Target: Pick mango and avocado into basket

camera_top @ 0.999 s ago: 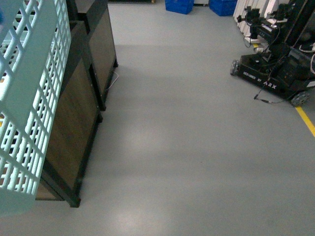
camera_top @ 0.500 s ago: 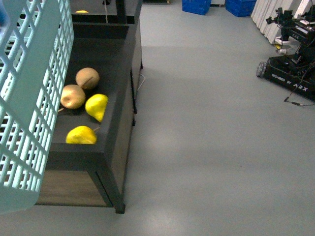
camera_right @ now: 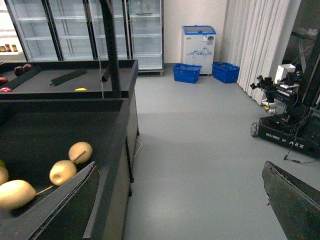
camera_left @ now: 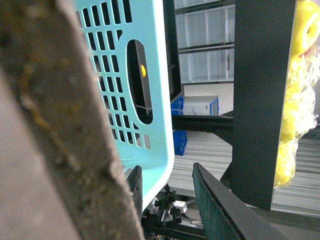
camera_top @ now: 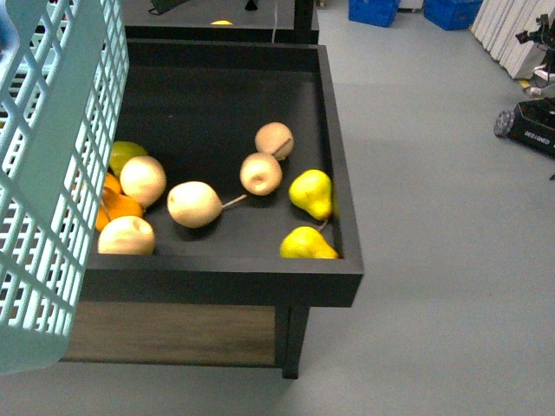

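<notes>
Item 1, R gripper [camera_right: 180, 167]: fingers spread wide, nothing btwn them, hanging over floor [camera_right: 200, 150] just beside the bin [camera_right: 65, 102]. Item 2, L gripper [camera_left: 166, 167]: narrow gap showing btwn fingers, nothing seen in it. A blurred brown-grey handle [camera_left: 65, 130] fills the near side of its cam, so I can't tell whether it is clamped on that. Item 3, basket [camera_top: 52, 173]: held up at L edge of front view, same spot as 1 s ago; contents not visible. Item 4, chg: front view has swung round. 1 s ago it showed bare floor and stand sides, 0.5 s ago one bin corner w/ four fruit, and now I look down into the right part of the bin. Item 5, bin contents: five tan round fruit [camera_top: 194, 204], two yellow pears [camera_top: 312, 192], tangerines [camera_top: 117, 204], and one yellow-green fruit [camera_top: 126, 154] part-hidden by basket. Item 6, mango, avocado: neither seen in any view. The yellow-green one looks too yellow for avocado IMO, but it is mostly hidden. Dark-red bits [camera_right: 22, 69] sit in the far bin [camera_right: 75, 63] via R wrist cam, too small to ID. Meaning: the turn has brought produce into view, but no pick is started and neither target is located. I reckon the search has to carry on, prob. toward the far bin.
</notes>
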Robot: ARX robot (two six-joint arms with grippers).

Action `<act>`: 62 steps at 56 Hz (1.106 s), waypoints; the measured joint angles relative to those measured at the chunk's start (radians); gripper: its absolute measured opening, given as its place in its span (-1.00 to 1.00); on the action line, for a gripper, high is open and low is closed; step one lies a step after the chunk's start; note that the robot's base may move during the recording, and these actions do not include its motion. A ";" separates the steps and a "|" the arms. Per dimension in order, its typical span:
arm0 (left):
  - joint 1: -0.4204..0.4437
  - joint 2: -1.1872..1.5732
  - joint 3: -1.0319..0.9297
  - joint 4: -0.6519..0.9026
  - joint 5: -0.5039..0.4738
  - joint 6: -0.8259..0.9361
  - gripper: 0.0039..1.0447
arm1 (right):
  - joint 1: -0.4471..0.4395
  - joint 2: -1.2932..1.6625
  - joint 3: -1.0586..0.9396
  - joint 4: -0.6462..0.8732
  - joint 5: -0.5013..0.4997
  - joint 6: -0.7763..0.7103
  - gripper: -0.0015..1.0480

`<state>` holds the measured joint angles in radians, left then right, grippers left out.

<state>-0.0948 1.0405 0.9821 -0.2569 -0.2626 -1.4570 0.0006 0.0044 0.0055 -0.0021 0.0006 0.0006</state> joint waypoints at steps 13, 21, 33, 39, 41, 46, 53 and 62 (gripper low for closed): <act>0.000 0.000 0.000 0.000 0.000 0.002 -0.38 | 0.000 0.000 0.000 0.000 0.000 0.000 0.85; 0.000 0.000 0.000 0.000 0.000 0.001 -0.38 | 0.000 0.000 0.000 0.000 -0.001 0.000 0.85; 0.000 0.000 0.000 0.000 -0.003 0.002 -0.38 | 0.000 0.000 0.000 -0.001 -0.001 0.000 0.85; 0.000 -0.001 0.000 0.000 0.000 0.001 -0.38 | 0.000 0.001 0.000 0.000 -0.002 0.000 0.85; 0.000 -0.001 0.000 0.000 0.002 0.001 -0.38 | 0.000 0.002 0.000 0.000 0.000 0.000 0.85; 0.000 -0.001 0.000 0.000 0.000 0.002 -0.38 | 0.000 0.000 0.000 0.001 0.000 0.000 0.85; 0.000 -0.001 0.000 0.000 0.000 0.002 -0.38 | 0.000 0.000 0.000 0.000 0.001 0.000 0.85; 0.000 0.000 0.000 0.000 0.000 0.003 -0.38 | 0.000 0.000 0.000 0.001 -0.001 0.000 0.85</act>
<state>-0.0944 1.0405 0.9821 -0.2569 -0.2630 -1.4544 0.0006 0.0044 0.0059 -0.0013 -0.0002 0.0006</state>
